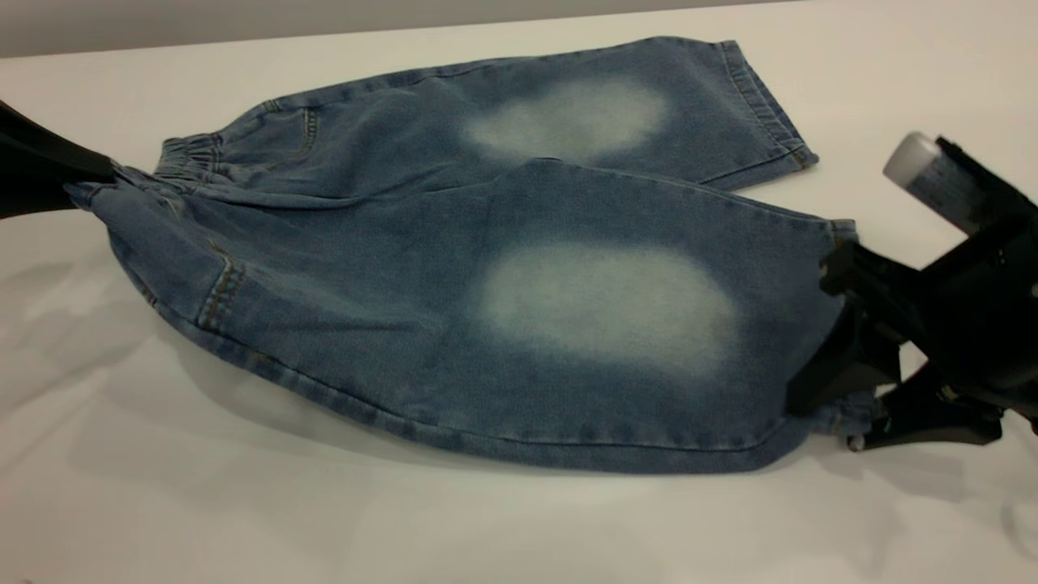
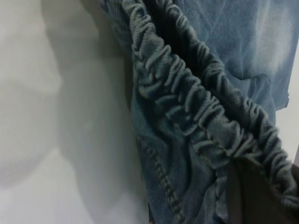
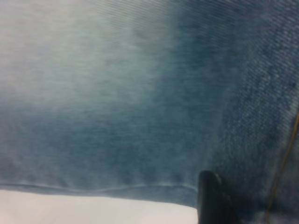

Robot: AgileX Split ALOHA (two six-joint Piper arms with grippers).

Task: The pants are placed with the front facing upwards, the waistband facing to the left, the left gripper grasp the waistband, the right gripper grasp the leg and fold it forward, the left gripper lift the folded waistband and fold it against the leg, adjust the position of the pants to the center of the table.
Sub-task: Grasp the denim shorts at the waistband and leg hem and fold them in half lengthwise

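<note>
We have one grasp made: our left gripper (image 1: 97, 174) is clenched on the waistband (image 1: 182, 158) at nine o'clock, our right gripper (image 1: 835, 324) is still closing on the near leg (image 1: 568, 324) hem at three. Both folds and centring on the table (image 1: 324, 519) remain (no containers here).

Bare counter (image 1: 243, 503) lies open in front of the pants (image 1: 486, 268) for your hands; behind the pants, only a narrow strip is free.
</note>
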